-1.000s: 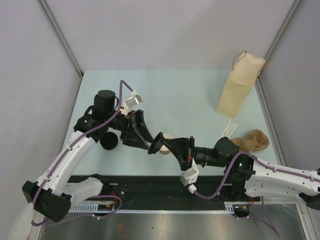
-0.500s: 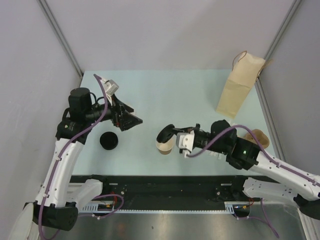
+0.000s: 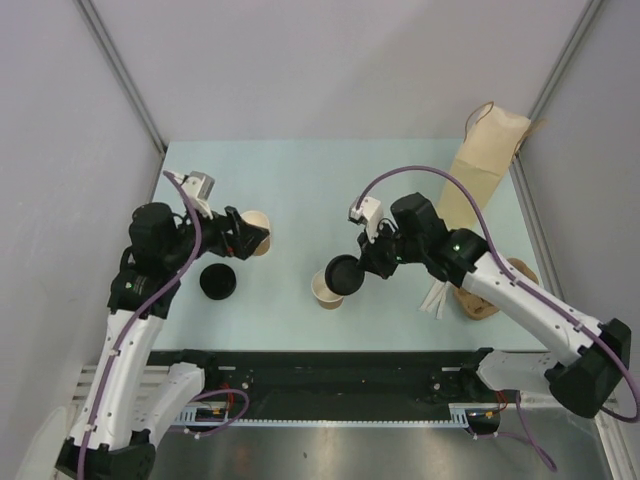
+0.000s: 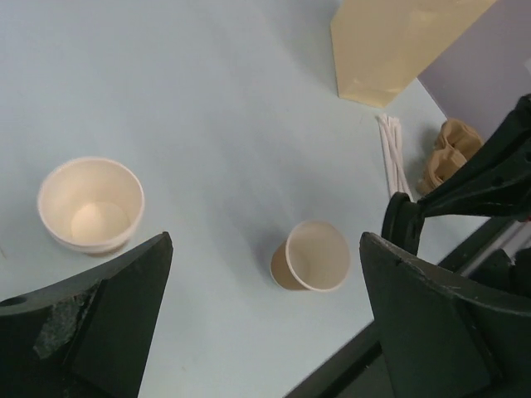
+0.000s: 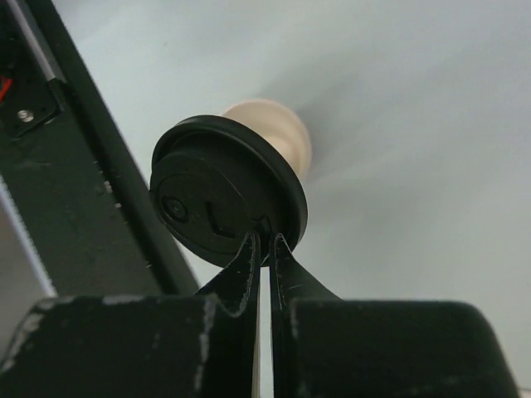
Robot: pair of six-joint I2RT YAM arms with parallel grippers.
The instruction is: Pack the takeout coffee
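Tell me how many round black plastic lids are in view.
2. One lid lies flat on the pale-blue table, left of centre; the other lid is pinched in the right gripper beside the middle tan paper cup. Arms could hide more.

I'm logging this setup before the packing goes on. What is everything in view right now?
paper cups: 2, tan outside, white inside, no lids on; one at the left by the open fingers, one front middle
lids: 2, black; one flat on the table at left, one held by its edge above the middle cup
paper bag: 1, tan, far right corner
straws: white, count unclear, right side beside the tray
cup tray: 1, brown, right edge
table: 1, pale blue
left fingers: black, open, holding nothing
right fingers: black, shut on a lid
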